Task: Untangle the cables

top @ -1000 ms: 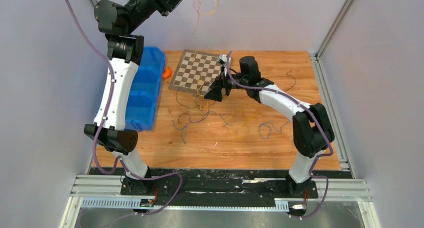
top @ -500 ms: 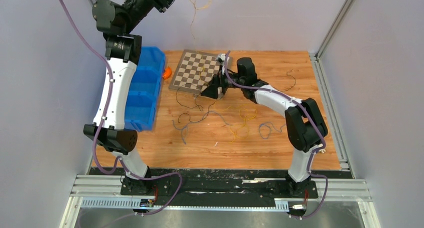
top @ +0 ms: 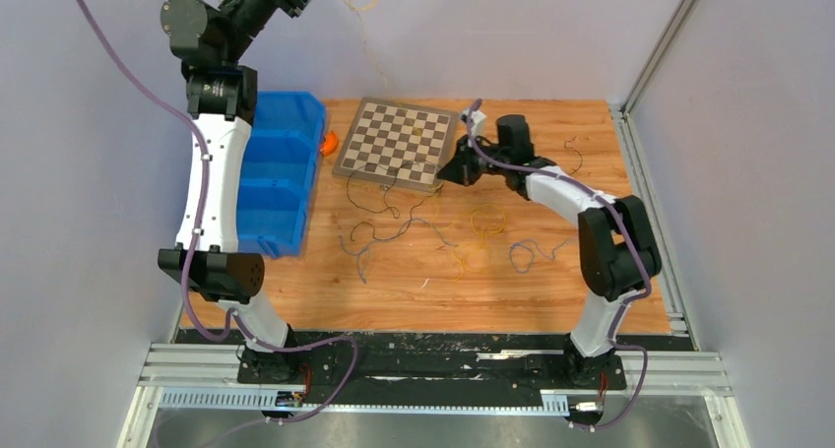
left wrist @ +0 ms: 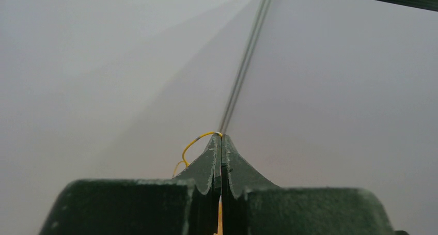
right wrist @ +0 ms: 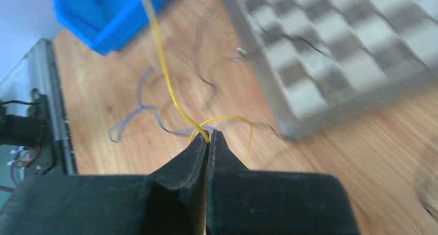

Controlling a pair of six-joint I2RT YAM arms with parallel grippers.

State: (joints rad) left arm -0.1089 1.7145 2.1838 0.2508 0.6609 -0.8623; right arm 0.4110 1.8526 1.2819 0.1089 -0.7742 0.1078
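Observation:
My left gripper (left wrist: 221, 138) is raised high above the table's far left and is shut on a thin yellow cable (left wrist: 192, 144). In the top view that cable (top: 366, 15) dangles from the upper edge of the picture. By the chessboard's near right corner, my right gripper (top: 445, 175) is shut on another stretch of yellow cable (right wrist: 168, 85) that runs up and away from the jaws (right wrist: 210, 136). Loose cables lie on the wooden table: dark ones (top: 379, 200), a blue-grey one (top: 358, 247), a yellow loop (top: 486, 219) and a blue one (top: 527, 255).
A chessboard (top: 394, 141) lies at the back middle of the table. Blue bins (top: 281, 172) stand along the left edge, with a small orange object (top: 328, 143) beside them. One dark cable (top: 571, 155) lies apart at the back right.
My right gripper has closed on the yellow cable and shifted right along the chessboard's edge. The left arm has moved further left, drawing its yellow cable along.

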